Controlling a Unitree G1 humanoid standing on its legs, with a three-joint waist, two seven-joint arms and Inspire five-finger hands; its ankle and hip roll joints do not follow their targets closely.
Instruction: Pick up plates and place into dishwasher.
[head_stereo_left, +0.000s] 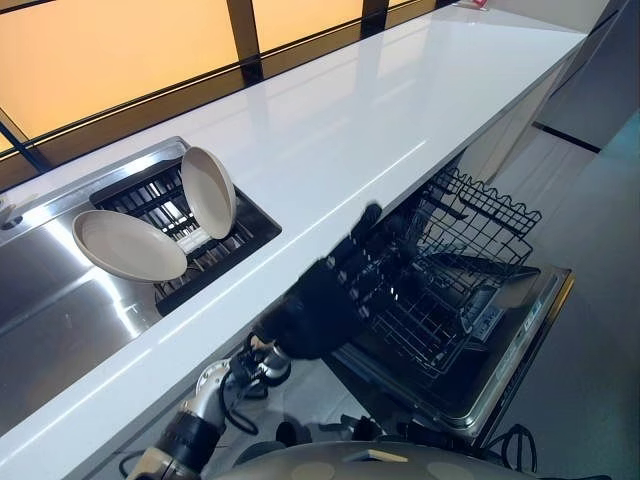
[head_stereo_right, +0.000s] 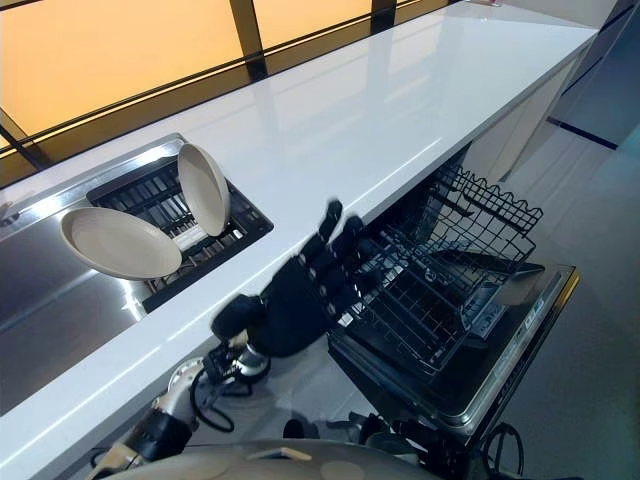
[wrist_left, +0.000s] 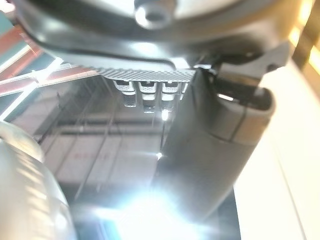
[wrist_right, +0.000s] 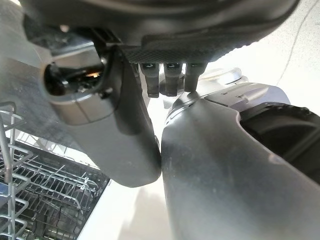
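Note:
Two cream plates stand in the black drying rack (head_stereo_left: 225, 240) set into the sink. One plate (head_stereo_left: 208, 192) leans upright on its edge, and the other plate (head_stereo_left: 128, 246) lies tilted to its left. My left hand (head_stereo_left: 320, 300) hangs in front of the counter's edge, between the sink and the dishwasher's pulled-out wire rack (head_stereo_left: 450, 270). Its fingers are stretched out and hold nothing. In the right wrist view my right hand (wrist_right: 170, 75) shows relaxed fingers with nothing in them, and the wire rack (wrist_right: 45, 195) lies past it.
The long white countertop (head_stereo_left: 380, 110) runs to the far right. The steel sink (head_stereo_left: 50, 300) is at the left. The dishwasher door (head_stereo_left: 510, 350) lies folded down below the rack, with tiled floor (head_stereo_left: 590, 260) beyond it.

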